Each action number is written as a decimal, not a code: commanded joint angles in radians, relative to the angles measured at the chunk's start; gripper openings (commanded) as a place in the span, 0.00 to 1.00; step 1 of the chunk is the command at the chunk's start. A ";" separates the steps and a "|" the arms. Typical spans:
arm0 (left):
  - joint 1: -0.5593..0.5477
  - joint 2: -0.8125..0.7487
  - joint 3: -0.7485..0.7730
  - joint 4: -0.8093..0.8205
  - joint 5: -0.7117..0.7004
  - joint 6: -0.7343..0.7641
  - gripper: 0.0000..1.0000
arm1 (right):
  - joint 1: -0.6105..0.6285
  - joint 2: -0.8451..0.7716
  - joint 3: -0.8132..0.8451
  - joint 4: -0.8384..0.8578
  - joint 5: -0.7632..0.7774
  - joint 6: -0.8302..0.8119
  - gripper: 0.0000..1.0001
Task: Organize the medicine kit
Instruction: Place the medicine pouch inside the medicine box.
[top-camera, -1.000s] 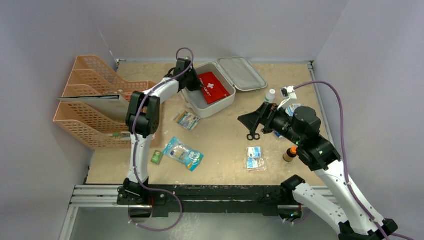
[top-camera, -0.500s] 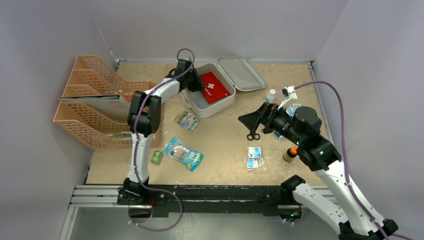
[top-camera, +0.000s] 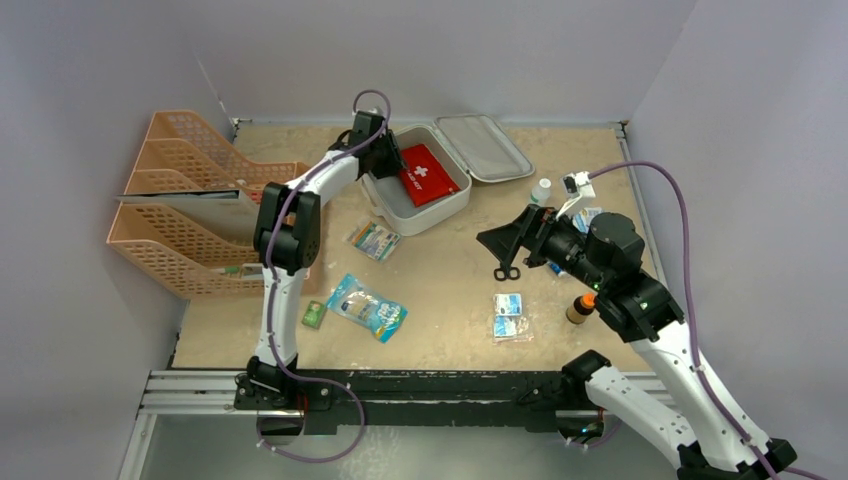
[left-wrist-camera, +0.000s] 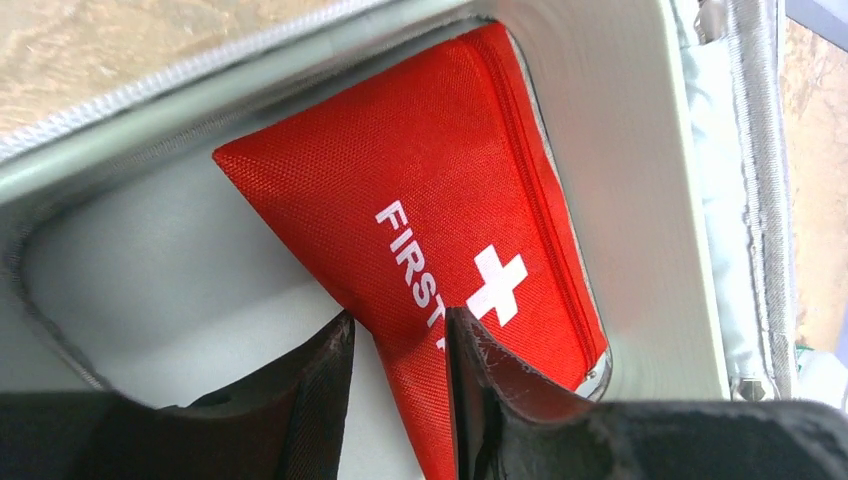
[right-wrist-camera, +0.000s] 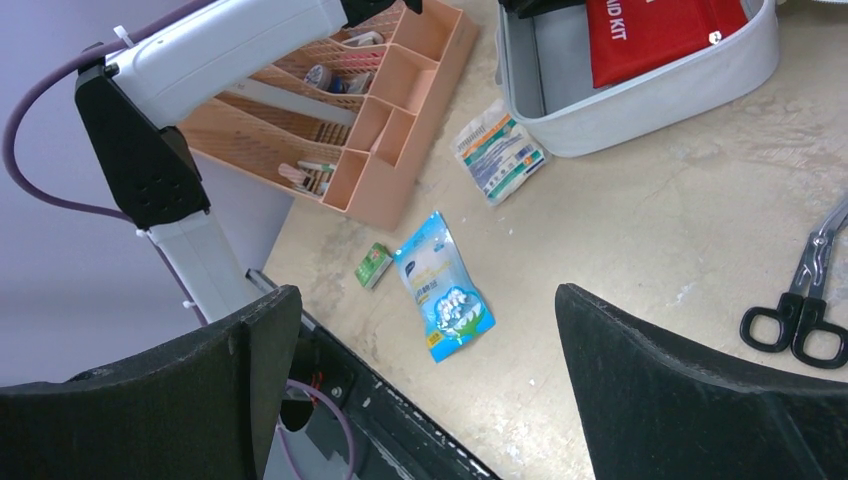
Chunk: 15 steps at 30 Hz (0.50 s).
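I am holding my left gripper (left-wrist-camera: 398, 335) partly open, jaws straddling one edge of the red pouch (left-wrist-camera: 430, 200), seemingly not clamping it. The pouch is lying slantwise inside the open medicine kit (left-wrist-camera: 625, 150), stretching away from my fingers. My right gripper (right-wrist-camera: 425, 300) is hanging wide open, well apart from the kit.

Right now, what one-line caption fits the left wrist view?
Left claw, slightly open, over the red first-aid pouch lying inside the open medicine kit.
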 joint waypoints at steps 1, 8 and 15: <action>-0.020 -0.067 0.100 -0.063 -0.098 0.093 0.38 | -0.004 -0.009 0.045 0.000 -0.008 -0.023 0.99; -0.043 -0.057 0.109 -0.084 -0.122 0.128 0.33 | -0.004 0.003 0.049 0.002 -0.017 -0.024 0.99; -0.061 -0.034 0.120 -0.115 -0.167 0.162 0.33 | -0.004 0.021 0.054 0.012 -0.019 -0.025 0.99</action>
